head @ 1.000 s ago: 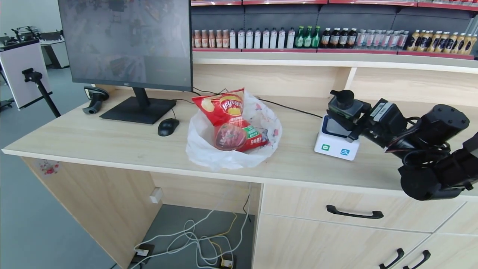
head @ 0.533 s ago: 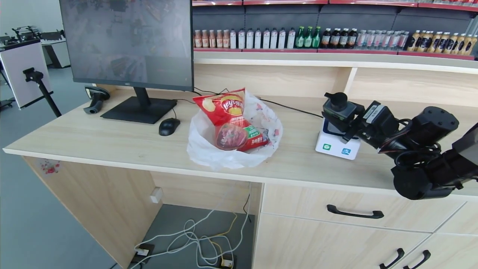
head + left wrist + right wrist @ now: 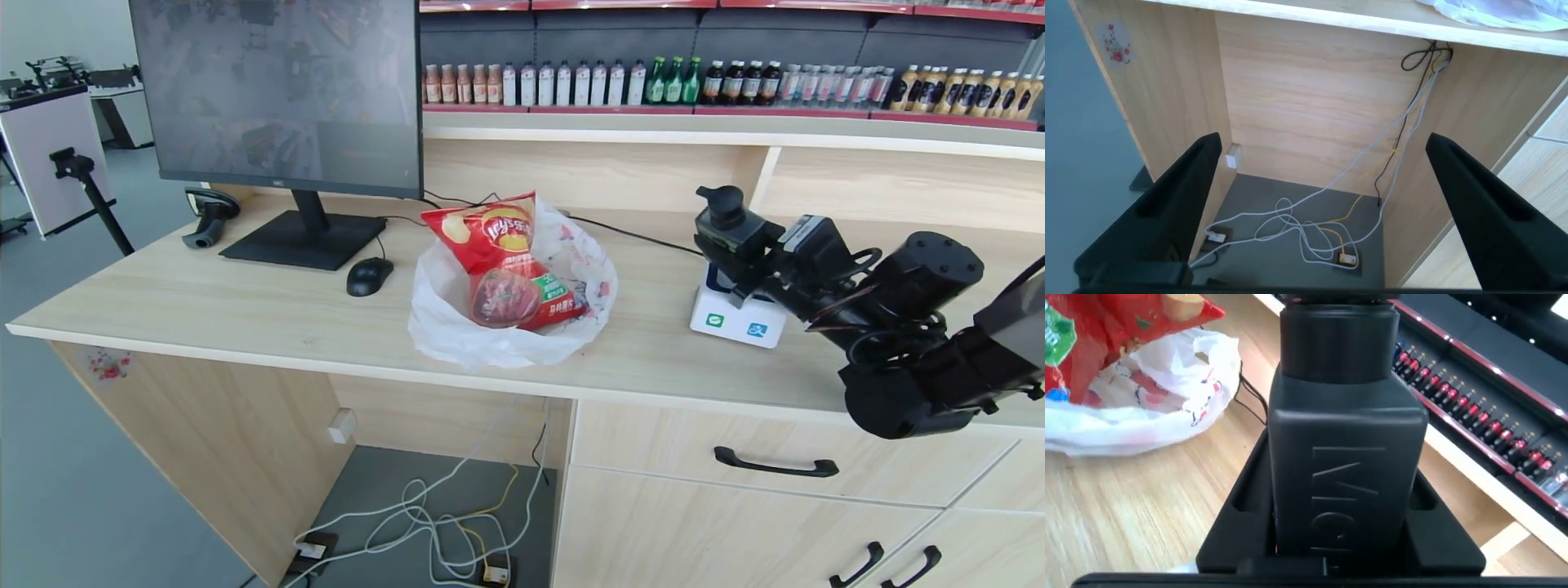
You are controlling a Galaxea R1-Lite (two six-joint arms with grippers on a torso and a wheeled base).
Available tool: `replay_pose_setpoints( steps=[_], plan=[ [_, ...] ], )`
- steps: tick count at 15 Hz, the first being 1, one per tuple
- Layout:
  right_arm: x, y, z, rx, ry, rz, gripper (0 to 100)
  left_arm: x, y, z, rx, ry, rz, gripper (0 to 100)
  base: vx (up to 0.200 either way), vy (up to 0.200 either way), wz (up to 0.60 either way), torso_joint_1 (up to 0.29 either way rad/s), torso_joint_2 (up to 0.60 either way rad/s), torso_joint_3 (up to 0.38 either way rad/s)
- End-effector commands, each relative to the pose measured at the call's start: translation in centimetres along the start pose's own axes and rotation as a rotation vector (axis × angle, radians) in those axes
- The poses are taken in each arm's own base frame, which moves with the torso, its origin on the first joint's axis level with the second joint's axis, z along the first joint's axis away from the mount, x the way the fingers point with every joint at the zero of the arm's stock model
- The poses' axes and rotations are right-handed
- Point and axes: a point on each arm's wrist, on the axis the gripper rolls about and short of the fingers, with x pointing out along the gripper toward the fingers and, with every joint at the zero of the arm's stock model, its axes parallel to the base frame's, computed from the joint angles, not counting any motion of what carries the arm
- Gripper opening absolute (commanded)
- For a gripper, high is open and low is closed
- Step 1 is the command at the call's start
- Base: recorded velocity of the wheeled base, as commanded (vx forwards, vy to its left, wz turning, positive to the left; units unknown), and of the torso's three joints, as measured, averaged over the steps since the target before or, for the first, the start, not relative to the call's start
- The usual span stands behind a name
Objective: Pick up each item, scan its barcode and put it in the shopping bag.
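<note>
Shows the right pincer (image 3: 747,245) clenched on a dark bottle (image 3: 729,229) at the right of the bench (image 3: 245,302), just over the white scanner (image 3: 737,322); cannot tell whether touching it. Note the bottle's long axis: near upright, cap uppermost, leaning slightly left. From the right wrist, shows the fingers (image 3: 1237,510) flanking the bottle's flat sides low on its body.

Locates the bag (image 3: 506,347) to the left of this pincer, near the bench's middle, mouth open upward, with a red chip packet (image 3: 490,233) standing in it.

Judged as the scan step. For the drop, calls for a leftward carry over bare bench, then a descent into the mouth beside the packet.

Places the left pincer (image 3: 1323,220) released, jaws wide apart, below the bench top on its near side, facing the space under the bench. Hence the right arm as the nearer one, and the one loaded.
</note>
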Motion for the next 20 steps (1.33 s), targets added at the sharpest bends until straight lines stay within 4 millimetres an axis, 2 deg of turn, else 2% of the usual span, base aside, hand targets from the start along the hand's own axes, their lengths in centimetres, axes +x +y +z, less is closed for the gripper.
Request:
replay_pose_setpoints(
  steps=[1,5,7,8,10,15,16,19,20],
  plan=[
    [1.5,0.7,3.8,0.076,-0.047,-0.077,0,0.0,0.0,0.0,0.000,0.000,-0.001,100,0.000,0.000,0.00,0.000,0.00,0.000],
    [2.5,2.1,7.6,0.362,-0.031,-0.267,0,0.0,0.0,0.0,0.000,0.000,-0.001,100,0.000,0.000,0.00,0.000,0.00,0.000],
    [2.8,4.3,9.3,0.568,-0.001,-0.369,0,0.0,0.0,0.0,0.000,0.000,-0.001,100,0.000,0.000,0.00,0.000,0.00,0.000],
    [2.2,5.0,9.8,0.616,0.031,-0.409,0,0.0,0.0,0.0,0.000,0.000,-0.001,100,0.000,0.000,0.00,0.000,0.00,0.000],
    [1.4,5.4,10.1,0.651,0.069,-0.442,0,0.0,0.0,0.0,-0.002,0.000,-0.001,100,0.000,0.100,0.00,0.001,0.00,-0.004],
    [1.3,5.6,11.1,0.684,0.048,-0.437,0,0.0,0.0,0.0,0.001,0.000,-0.001,100,0.000,0.200,0.00,0.003,0.00,0.003],
    [1.3,5.5,11.3,0.684,0.040,-0.438,0,0.0,0.0,0.0,0.000,0.000,-0.001,100,0.000,0.000,0.00,0.000,0.00,0.000],
    [1.9,7.3,12.5,0.732,0.020,-0.379,0,0.0,0.0,0.0,-0.002,0.000,-0.001,100,0.000,0.000,0.00,0.000,0.00,0.000],
    [2.0,7.5,12.3,0.733,0.026,-0.376,0,0.0,0.0,0.0,-0.002,0.000,-0.001,100,0.000,0.000,0.00,0.000,0.00,0.000]
  ],
)
